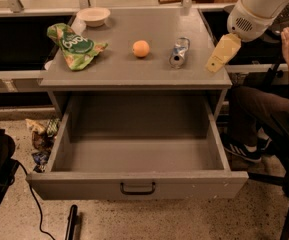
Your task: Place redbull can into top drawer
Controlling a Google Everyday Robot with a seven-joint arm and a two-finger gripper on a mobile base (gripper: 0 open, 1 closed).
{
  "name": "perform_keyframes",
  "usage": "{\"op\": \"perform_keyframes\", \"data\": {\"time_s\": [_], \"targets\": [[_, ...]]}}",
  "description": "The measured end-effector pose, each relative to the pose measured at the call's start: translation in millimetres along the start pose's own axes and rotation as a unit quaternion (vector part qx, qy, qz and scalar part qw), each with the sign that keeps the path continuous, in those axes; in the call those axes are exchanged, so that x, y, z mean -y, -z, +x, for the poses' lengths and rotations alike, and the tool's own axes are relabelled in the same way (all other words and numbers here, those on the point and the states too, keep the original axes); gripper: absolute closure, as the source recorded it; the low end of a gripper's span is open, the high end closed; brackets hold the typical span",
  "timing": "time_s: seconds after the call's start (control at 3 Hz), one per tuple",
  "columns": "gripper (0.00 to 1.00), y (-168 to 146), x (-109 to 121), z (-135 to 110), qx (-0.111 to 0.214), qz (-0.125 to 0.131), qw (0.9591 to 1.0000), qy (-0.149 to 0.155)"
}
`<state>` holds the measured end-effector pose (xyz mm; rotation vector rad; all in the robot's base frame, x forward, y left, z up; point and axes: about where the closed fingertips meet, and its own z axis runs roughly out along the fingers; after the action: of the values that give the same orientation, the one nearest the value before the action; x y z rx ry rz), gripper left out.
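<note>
Evidently the reach: gripper [216, 63], empty, spread untellable, hovers right of redbull can [179, 52]; grasp it next, then top drawer [84, 186].

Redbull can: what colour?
Redbull can: silver and blue, camera view; gripper hangs right of it.

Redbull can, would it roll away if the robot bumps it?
Probably: the redbull can lies on its side on the cabinet top, so a sideways nudge could roll it. Its shiny metal looks slippery. The gripper hovers just beside it, not touching.
</note>
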<state>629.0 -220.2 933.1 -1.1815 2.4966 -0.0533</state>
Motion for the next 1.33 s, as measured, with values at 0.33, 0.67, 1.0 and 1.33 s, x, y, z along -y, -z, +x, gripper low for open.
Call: {"op": "perform_keyframes", "data": {"time_s": [0.33,0.67,1.0,1.33], "targets": [[0.0,-4.6,2.5,-3.4,-0.001,-0.003,1.0,-0.007],[0.0,-19.4,16.6,-16.8,-0.008,-0.008,0.9984,-0.055],[0.0,-34.5,38.8,-24.3,0.003,-0.011,0.9892,-0.146],[0.0,-52.0,57.0,-32.9,0.03,-0.028,0.9745,-0.221]]}}
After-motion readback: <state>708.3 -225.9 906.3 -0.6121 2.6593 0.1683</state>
